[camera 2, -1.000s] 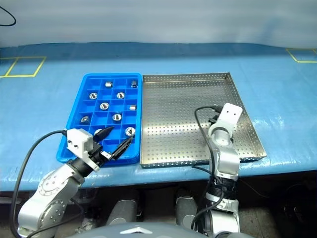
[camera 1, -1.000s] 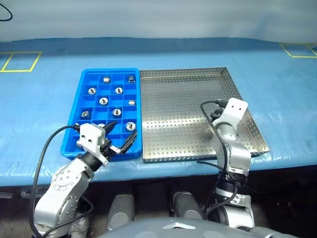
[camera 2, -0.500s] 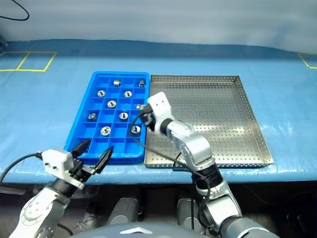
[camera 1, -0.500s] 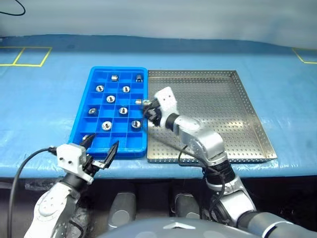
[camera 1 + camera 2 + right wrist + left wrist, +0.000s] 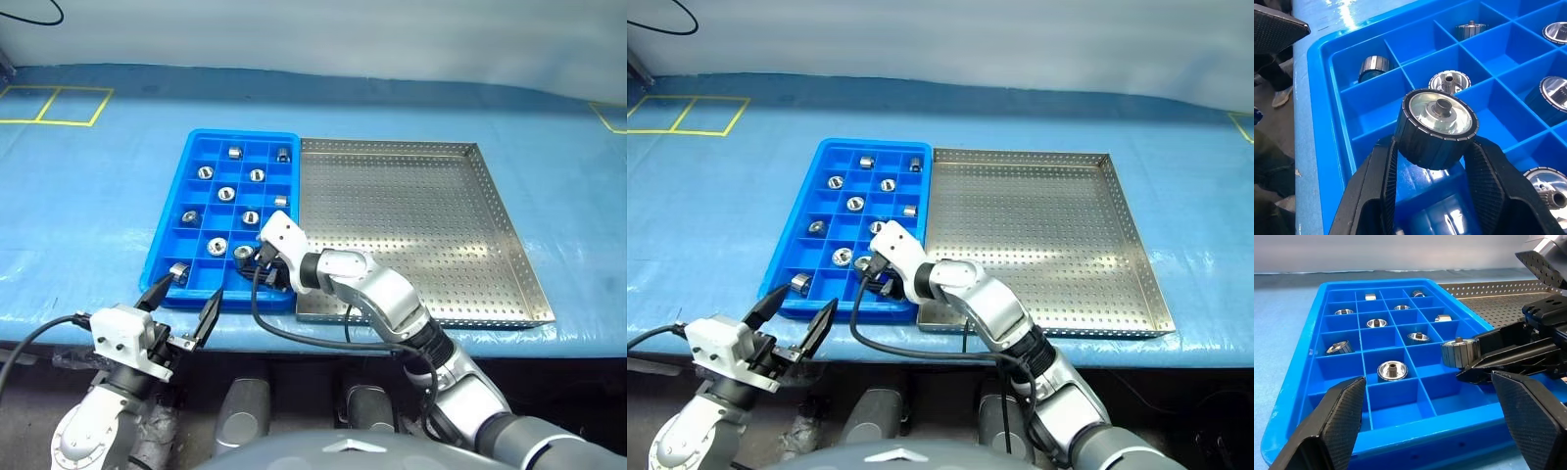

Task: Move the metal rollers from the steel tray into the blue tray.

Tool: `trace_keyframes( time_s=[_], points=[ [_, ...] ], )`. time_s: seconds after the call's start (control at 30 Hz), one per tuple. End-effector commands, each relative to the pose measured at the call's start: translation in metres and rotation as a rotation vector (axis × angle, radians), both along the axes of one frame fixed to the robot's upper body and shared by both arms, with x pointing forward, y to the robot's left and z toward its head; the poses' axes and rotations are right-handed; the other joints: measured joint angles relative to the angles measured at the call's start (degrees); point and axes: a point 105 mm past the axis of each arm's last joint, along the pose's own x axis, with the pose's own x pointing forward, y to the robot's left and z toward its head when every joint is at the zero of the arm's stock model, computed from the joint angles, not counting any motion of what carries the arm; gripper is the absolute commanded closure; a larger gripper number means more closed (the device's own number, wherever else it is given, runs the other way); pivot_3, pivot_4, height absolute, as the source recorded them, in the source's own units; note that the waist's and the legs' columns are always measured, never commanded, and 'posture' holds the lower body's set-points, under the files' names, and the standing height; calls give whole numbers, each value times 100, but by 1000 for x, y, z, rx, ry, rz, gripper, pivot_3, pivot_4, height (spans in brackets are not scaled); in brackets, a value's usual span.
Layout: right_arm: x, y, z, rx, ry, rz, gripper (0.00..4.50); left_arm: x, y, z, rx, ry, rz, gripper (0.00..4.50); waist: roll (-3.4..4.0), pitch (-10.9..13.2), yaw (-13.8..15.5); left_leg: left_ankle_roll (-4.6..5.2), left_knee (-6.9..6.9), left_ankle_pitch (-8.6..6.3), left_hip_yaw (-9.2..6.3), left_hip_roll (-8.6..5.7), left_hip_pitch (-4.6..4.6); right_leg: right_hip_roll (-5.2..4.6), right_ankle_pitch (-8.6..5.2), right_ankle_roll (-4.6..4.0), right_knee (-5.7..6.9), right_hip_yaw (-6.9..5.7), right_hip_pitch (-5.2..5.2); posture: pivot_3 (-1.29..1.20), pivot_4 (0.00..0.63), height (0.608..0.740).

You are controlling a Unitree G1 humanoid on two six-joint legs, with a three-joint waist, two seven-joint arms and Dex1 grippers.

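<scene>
Right claw [image 5: 1432, 166] clamps one roller [image 5: 1436, 128] by its ribbed sides above the blue tray [image 5: 168, 257]; we judge it small, rigid, slippery; left claw [image 5: 182, 304] wide, empty.

A metal roller [image 5: 1436, 128], ribbed and dark around its side with a bright polished end face, is being pinched between the matt black, finely textured fingers [image 5: 1376, 186] of the right gripper [image 5: 1432, 169]. The other metal rollers [image 5: 1392, 370], beyond those fingers, are showing as shiny silver metal. The blue tray [image 5: 1396, 406] beneath the fingers is appearing as smooth, glossy plastic with bright reflections. The steel tray [image 5: 411, 225] is being seen as dull silvery perforated metal. The bench [image 5: 88, 196] is being covered by a wrinkled, faintly shiny blue sheet. The left gripper [image 5: 1425, 426] fingers are showing the same matt woven black finish.
</scene>
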Motion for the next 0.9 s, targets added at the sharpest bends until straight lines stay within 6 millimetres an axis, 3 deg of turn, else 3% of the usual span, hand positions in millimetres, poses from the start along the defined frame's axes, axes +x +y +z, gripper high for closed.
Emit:
trace_keyframes(
  time_s=[0.03, 0.2, 0.47, 0.73, 0.9],
  points=[
    [-10, 1, -9, -4, 52, 34, 2831, 1, -3, 5, -6, -22, -22, 0, -1, -1, 13, 0, 0, -1, -1, 0, 0, 2, -2, -3, 0, -1, 0, 292, 150, 740],
    [-21, 0, -10, 19, 116, 92, 2831, 4, -4, 3, -9, -20, -31, 0, -4, -3, 15, -1, 0, -4, -3, 1, 5, 5, -6, -8, 2, -6, 19, 276, 150, 740],
    [-10, -2, -18, -20, 120, 23, 2831, 6, -6, 2, -14, -13, -38, 0, -12, -12, 2, -5, 0, -6, -3, 4, 21, 6, -7, -9, 2, -8, 19, 268, 150, 740],
    [-13, -3, -17, -19, 117, 33, 153, 10, -9, 1, -23, -9, -58, 0, -19, -21, -8, -7, 4, -7, -1, 11, 27, 4, -7, -10, 6, -10, 20, 242, 150, 740],
    [-5, -15, -3, 9, 37, -41, 15, 17, -14, 2, -34, -14, -95, 0, -19, -21, -2, -5, 4, -8, -3, 6, 14, -3, -7, -10, 2, -13, 15, 191, 150, 740]
  ],
)
